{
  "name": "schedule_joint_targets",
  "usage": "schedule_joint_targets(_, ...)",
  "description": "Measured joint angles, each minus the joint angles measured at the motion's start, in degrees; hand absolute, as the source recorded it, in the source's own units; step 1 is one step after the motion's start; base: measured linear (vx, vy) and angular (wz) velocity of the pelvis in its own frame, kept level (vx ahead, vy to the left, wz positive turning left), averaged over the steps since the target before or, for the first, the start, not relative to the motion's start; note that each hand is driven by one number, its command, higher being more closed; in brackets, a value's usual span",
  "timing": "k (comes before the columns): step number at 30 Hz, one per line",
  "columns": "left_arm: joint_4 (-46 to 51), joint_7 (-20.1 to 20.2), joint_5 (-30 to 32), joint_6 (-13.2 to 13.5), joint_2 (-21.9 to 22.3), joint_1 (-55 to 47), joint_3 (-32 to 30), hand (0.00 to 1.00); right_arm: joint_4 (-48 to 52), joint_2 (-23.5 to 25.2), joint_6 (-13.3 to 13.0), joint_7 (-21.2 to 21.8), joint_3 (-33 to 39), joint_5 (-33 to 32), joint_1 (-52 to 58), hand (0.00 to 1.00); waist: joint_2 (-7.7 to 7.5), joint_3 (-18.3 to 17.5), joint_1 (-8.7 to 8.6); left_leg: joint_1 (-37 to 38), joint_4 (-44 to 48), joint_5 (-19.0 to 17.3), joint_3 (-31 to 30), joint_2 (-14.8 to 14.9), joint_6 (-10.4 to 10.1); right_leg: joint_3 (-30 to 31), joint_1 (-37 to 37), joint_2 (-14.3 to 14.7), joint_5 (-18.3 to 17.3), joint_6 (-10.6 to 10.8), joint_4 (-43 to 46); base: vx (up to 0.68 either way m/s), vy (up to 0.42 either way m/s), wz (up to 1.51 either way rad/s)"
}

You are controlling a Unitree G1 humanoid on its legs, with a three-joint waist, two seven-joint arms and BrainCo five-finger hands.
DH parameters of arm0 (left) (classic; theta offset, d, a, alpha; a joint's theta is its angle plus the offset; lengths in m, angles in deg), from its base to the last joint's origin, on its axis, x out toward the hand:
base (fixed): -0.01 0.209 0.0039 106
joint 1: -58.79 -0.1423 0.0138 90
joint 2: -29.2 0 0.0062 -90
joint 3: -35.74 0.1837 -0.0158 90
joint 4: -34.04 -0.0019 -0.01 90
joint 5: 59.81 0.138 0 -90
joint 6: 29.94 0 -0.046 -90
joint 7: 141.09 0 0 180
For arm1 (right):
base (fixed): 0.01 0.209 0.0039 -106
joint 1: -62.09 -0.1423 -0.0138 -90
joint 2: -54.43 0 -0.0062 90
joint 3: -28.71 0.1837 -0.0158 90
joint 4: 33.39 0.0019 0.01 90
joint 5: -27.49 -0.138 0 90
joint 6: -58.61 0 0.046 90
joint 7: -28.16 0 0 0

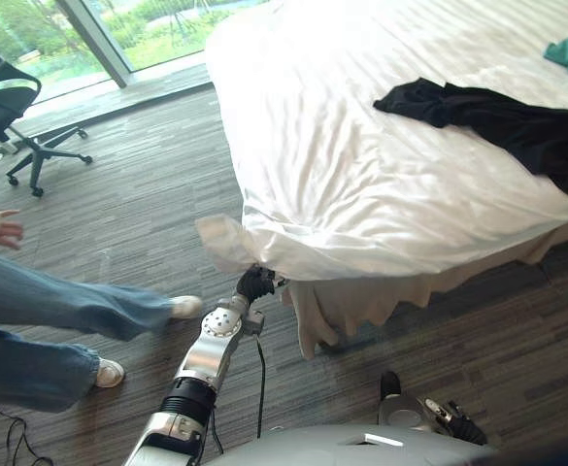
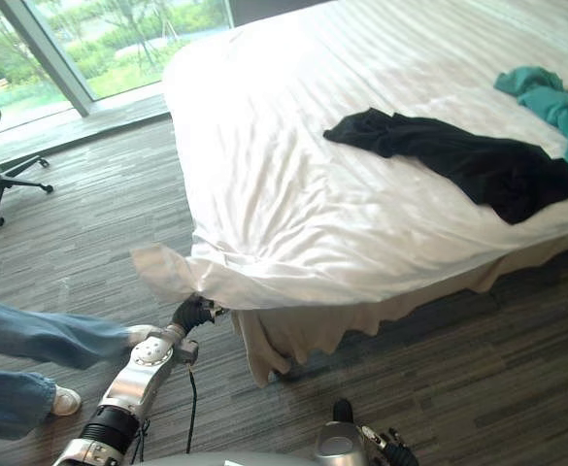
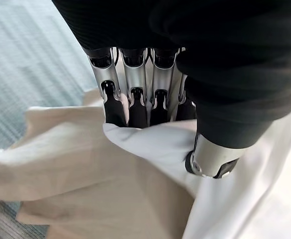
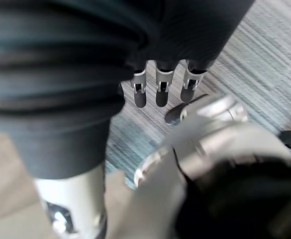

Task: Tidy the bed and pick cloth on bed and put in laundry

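At the bed [image 1: 342, 146] edge, the sheet corner [image 1: 223, 243] is clamped in the left hand [image 1: 256, 282] (presumably for straightening); the right hand [image 4: 159, 94] is held slack.

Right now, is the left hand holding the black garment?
No: the left hand pinches a corner of the white sheet, and the black garment lies up on the sheet, well apart from the hand.

bright daylight from the window [image 1: 148, 29], perhaps glare on white sheet [image 1: 342, 165]
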Motion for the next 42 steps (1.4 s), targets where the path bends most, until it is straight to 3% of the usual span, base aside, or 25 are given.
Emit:
schedule_joint_targets(2, -5.5, -1.7, -2.0, -0.9, 2.1, -0.1, -3.1, 0.0, -1.0, 0.4, 0.1, -0.2, 0.1, -0.1, 0.0, 0.0, -1.15, -0.6, 0.58, 0.8, 0.0, 0.0, -1.1, 0.0, 0.0, -0.5, 1.9, 0.2, 0.5, 0.0, -1.8, 0.03, -0.021, 0.12)
schedule_joint_targets(4, -15.4, -4.6, -3.2, -4.3, 3.6, -1.6, -7.0, 0.0, -1.4, 1.0, 0.2, -0.9, 0.2, -2.1, -0.6, 0.0, -1.87, -1.1, 0.75, 1.3, 0.0, 0.0, -2.0, 0.0, 0.0, -0.9, 2.7, 0.3, 0.8, 0.0, -2.4, 0.0, 0.0, 0.0)
schedule_joint_targets(7, -31.2, -11.0, -2.3, -9.7, 4.3, -9.0, -19.5, 0.0, -2.6, 2.5, 0.3, -1.8, 2.3, -4.1, -1.4, 0.0, -3.2, -0.5, 1.2, 2.7, -0.2, 0.0, -2.3, -0.1, 0.0, -0.8, 4.0, 0.3, 0.8, 0.0, -2.4, -0.01, 0.009, 0.03)
schedule_joint_targets(8, -33.1, -11.8, -1.8, -10.4, 3.1, -11.7, -25.0, 0.0, -3.3, 3.1, 0.3, -2.1, 3.8, -4.5, -1.3, 0.0, -3.75, -0.5, 2.4, 2.8, -0.3, 0.0, -2.4, -0.1, 0.0, -0.9, 4.1, 0.2, 0.8, 0.0, -2.4, -0.03, 0.031, 0.09)
schedule_joint_targets(10, -35.3, -12.1, 2.3, -10.5, 1.8, -15.4, -29.5, 0.0, -4.5, 3.1, 0.3, -2.1, 5.0, -4.4, -1.4, 0.0, -4.28, -0.4, 3.88, 3.6, -1.2, -0.1, -2.4, -0.4, -0.1, -0.9, 4.2, 0.0, 1.1, 0.3, -2.5, -0.06, 0.042, 0.09)
schedule_joint_targets(13, -36.0, -12.1, 3.1, -10.1, 2.1, -20.0, -32.9, 0.0, -4.6, 2.9, -0.1, -1.4, 5.3, -3.2, -2.1, 0.0, -3.82, -0.4, 3.96, 3.5, -1.9, -1.9, -3.3, -0.8, 0.0, -1.6, 4.2, -0.5, 1.9, 0.8, -2.9, -0.14, 0.073, 0.16)
schedule_joint_targets(16, -35.9, -11.6, 2.7, -8.2, 4.3, -19.9, -32.9, 0.0, -4.8, 2.6, -0.4, -1.0, 6.2, -3.2, -2.3, 0.0, -2.75, 0.0, 3.97, 3.2, -2.2, -5.6, -4.5, -0.1, 0.0, -2.3, 4.2, 0.2, 2.7, 1.3, -2.9, -0.15, 0.052, 0.11)
schedule_joint_targets(20, -34.6, -9.7, -1.1, -2.5, 5.6, -17.9, -30.4, 0.0, -5.5, 3.6, -0.3, -1.1, 4.5, -3.3, -2.6, 0.0, -4.93, -0.5, 3.77, 2.9, -1.9, -6.3, -3.9, -1.2, 0.4, -2.4, 3.7, -1.3, 3.4, 1.4, -2.9, -0.17, 0.02, -0.11)
schedule_joint_targets(23, -31.8, -9.6, -3.9, 0.2, 5.7, -16.9, -27.5, 0.0, -5.5, 3.5, -0.2, -1.3, 4.2, -3.4, -2.3, 0.0, -4.64, -0.2, 3.55, 2.4, -2.6, -6.2, -4.4, -1.2, 0.3, -2.6, 2.8, -1.2, 3.5, 1.3, -2.9, -0.04, -0.008, -0.05)
schedule_joint_targets(29, -30.8, -9.2, -8.1, 0.4, 6.5, -16.2, -23.3, 0.0, -4.9, 1.7, 0.1, -2.2, 2.3, -4.0, -2.3, 0.0, -2.61, 0.1, 3.58, 2.4, -3.8, -4.2, -5.6, 0.4, -0.6, -3.0, 2.2, 1.0, 3.0, 0.4, -2.9, 0.08, -0.023, -0.01)
schedule_joint_targets(35, -30.6, -9.8, -8.6, 0.4, 5.6, -15.8, -23.3, 0.0, -4.5, 1.9, -0.3, -2.1, 1.9, -4.6, -2.6, 0.0, -3.7, 0.9, 3.69, 3.7, -3.8, -3.8, -5.6, 0.7, -1.1, -3.2, 3.4, 1.6, 2.9, 0.1, -2.9, 0.07, -0.001, 0.0)
schedule_joint_targets(42, -30.7, -11.1, -12.6, 0.0, 4.7, -15.9, -23.6, 0.0, -4.6, 2.9, -0.5, -1.9, 2.0, -4.6, -2.7, 0.0, -5.39, 1.6, 3.76, 4.5, -3.9, -3.8, -5.6, -1.0, -1.0, -3.2, 4.0, -0.2, 3.4, 1.0, -2.9, -0.05, 0.03, -0.01)
